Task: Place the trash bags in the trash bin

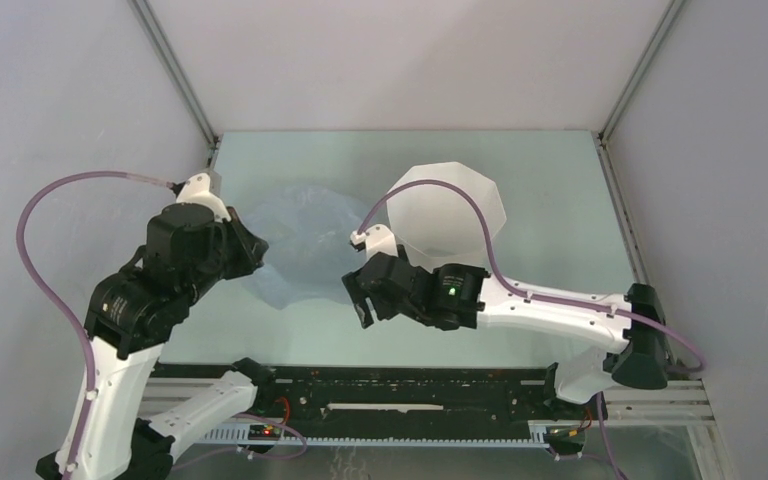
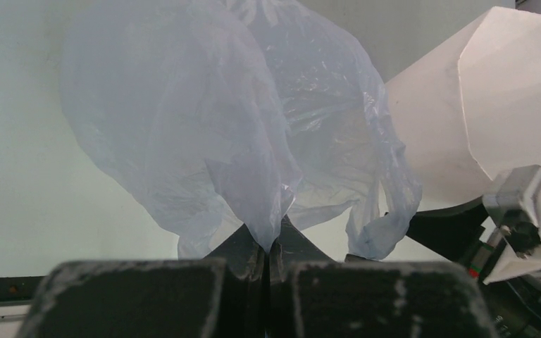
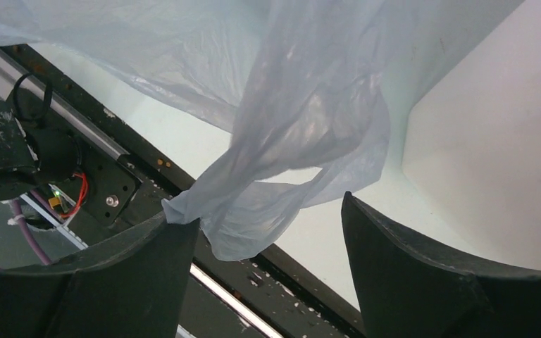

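The pale-blue translucent trash bag [image 1: 300, 245] hangs bunched above the table between the two arms. My left gripper [image 2: 273, 243] is shut on a fold of the trash bag [image 2: 211, 120], pinched at the fingertips. The white faceted trash bin [image 1: 450, 205] stands upright behind the right arm, also visible in the left wrist view [image 2: 479, 120]. My right gripper [image 3: 271, 225] is open, and a loose corner of the bag [image 3: 303, 105] droops between its fingers, brushing the left finger [image 3: 162, 243]. The bin wall [image 3: 486, 155] lies just to the right of it.
A black rail with cables [image 1: 410, 390] runs along the table's near edge beneath both arms. Grey walls and metal corner posts [image 1: 175, 70] enclose the table on three sides. Purple hoses loop from each wrist.
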Tool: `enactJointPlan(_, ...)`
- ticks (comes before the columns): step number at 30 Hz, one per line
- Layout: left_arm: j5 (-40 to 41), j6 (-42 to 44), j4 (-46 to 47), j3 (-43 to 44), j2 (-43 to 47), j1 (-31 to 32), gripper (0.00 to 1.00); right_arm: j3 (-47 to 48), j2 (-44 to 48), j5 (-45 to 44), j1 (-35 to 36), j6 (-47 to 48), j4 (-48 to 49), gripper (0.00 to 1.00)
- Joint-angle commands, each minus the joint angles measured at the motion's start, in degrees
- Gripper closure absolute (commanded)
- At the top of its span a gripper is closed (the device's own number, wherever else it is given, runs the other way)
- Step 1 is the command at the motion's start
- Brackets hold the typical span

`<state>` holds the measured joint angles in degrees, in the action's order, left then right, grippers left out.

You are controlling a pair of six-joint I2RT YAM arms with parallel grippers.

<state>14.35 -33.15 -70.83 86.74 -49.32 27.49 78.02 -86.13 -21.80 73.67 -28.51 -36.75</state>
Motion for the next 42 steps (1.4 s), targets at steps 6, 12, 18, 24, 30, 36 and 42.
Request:
enactJointPlan(6,0.17,-0.88,1.94,1.68,0.17,-0.41,1.00,-2.96,3.37,-4.36,5.57,6.06,2.22,0.16)
enactJointPlan(12,-0.67,-0.97,1.25,2.02,-0.07,-0.41,1.00,-4.10,1.67,-10.71,2.43,2.35,4.06,0.17)
enactJointPlan(18,-2.19,-0.94,1.22,1.84,1.51,-0.41,1.00,-4.09,-2.06,-3.38,-2.14,6.27,10.51,0.25)
enactJointPlan(24,-7.14,0.94,8.27,2.79,7.33,-0.44,1.00,2.03,-0.29,18.32,-6.32,10.81,13.61,1.00)
enactJointPlan(30,-22.96,0.22,24.35,8.96,6.64,-0.41,1.00,20.51,4.49,35.97,-10.53,14.33,3.07,1.00)
enactJointPlan(36,-36.19,-14.90,47.18,13.67,-1.67,1.21,1.00,24.90,12.50,42.66,-15.57,9.14,0.88,1.00)
enactJointPlan(42,-32.38,-13.96,53.72,26.91,-16.19,15.66,1.00,22.83,23.79,39.72,-23.74,8.45,-3.71,1.00)
